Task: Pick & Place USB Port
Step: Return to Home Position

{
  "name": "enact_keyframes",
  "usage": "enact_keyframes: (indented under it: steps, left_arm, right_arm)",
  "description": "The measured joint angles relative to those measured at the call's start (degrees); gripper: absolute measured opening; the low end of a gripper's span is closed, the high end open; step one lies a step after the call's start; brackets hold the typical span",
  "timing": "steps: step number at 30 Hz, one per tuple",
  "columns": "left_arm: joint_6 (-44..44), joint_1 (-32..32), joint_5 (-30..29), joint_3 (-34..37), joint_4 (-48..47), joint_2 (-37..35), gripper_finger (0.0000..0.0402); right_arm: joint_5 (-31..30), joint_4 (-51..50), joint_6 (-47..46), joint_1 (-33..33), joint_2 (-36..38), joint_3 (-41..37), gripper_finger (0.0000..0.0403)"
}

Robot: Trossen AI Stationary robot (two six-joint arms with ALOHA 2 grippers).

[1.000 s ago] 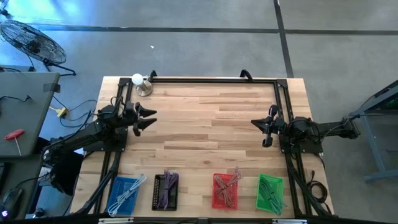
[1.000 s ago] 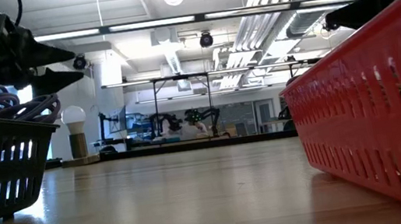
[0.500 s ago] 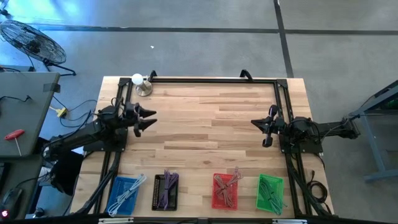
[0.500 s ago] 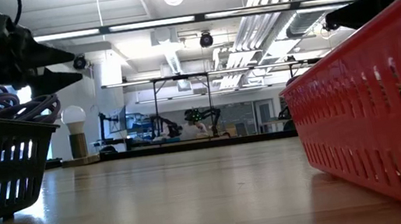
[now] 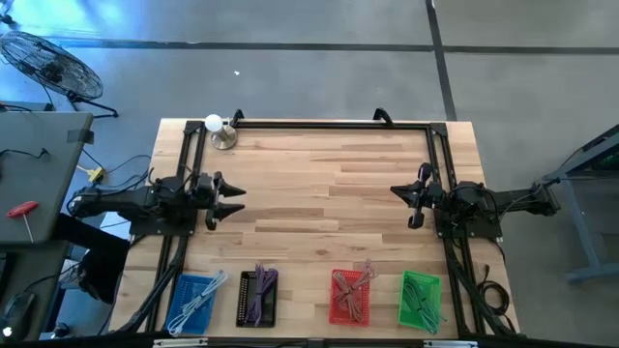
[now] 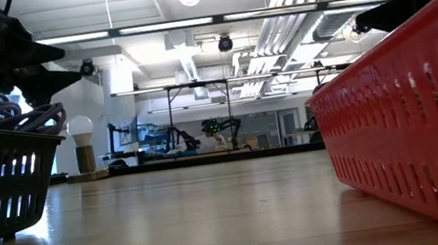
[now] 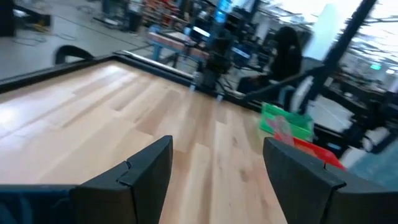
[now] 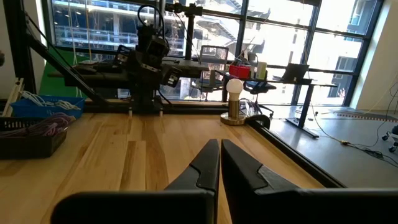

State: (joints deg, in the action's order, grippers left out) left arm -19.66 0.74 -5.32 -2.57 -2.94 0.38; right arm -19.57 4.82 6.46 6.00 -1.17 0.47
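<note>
A pale wooden table (image 5: 319, 184) with a black rail (image 5: 329, 123) around its edges is standing on a grey concrete floor.

Along the near edge four bins are sitting in a row, each apart from the next. The blue bin (image 5: 196, 302) is nearest the near left corner and is holding the white cable (image 5: 201, 300). Next to it, the black bin (image 5: 257, 296) is holding the purple cable (image 5: 259, 288), whose loops are rising above the rim in the low view. The red bin (image 5: 350, 296) is holding the pink cable (image 5: 352, 290). The green bin (image 5: 420, 300), nearest the near right corner, is holding a green cable (image 5: 422, 302).

Farther in, about halfway up the table, the two arms are facing each other across bare wood. The left gripper (image 5: 240, 199) is hanging just inside the left edge with its fingers spread well apart and nothing between them. The right gripper (image 5: 395, 190) is hanging just inside the right edge with its fingers pressed together, empty. Both are well apart from the bins.

At the far left corner a small lamp (image 5: 218, 129) with a round white bulb is standing upright on a metal base.

Beyond the table, a fan (image 5: 48, 63) is standing on the floor past the far left corner, and a grey side table (image 5: 39, 155) off the left edge is carrying a red-handled tool (image 5: 21, 211). The low view is showing a large workshop behind the far edge, with ceiling ducts, strip lights, tall windows and other dark robot arms on a distant bench.
</note>
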Motion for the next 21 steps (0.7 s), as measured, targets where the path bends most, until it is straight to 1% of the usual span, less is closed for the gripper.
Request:
enact_keyframes:
  steps: [4, 9, 13, 17, 19, 21]
  left_arm:
    - [-0.1, 1.3, 2.0, -0.1, -0.2, 0.0, 0.0243]
    - [2.0, 1.1, -0.1, 0.2, 0.2, 0.0, 0.0243]
    - [4.5, 1.6, 1.0, 0.2, 0.2, 0.0, 0.0243]
    - [5.5, 2.7, 0.4, 0.3, 0.2, 0.0, 0.0236]
    - [5.8, 3.2, 1.6, 0.3, 0.1, 0.0, 0.0226]
    - [4.4, 3.5, 4.8, 0.4, 0.0, 0.0, 0.0218]
  right_arm:
    - [0.0, 0.0, 0.0, 0.0, 0.0, 0.0, 0.0005]
    - [0.0, 0.0, 0.0, 0.0, 0.0, 0.0, 0.0005]
    - [0.0, 0.0, 0.0, 0.0, 0.0, 0.0, 0.0005]
    - [0.0, 0.0, 0.0, 0.0, 0.0, 0.0, 0.0004]
    - [0.0, 0.0, 0.0, 0.0, 0.0, 0.0, 0.0003]
    - [0.0, 0.0, 0.0, 0.0, 0.0, 0.0, 0.0003]
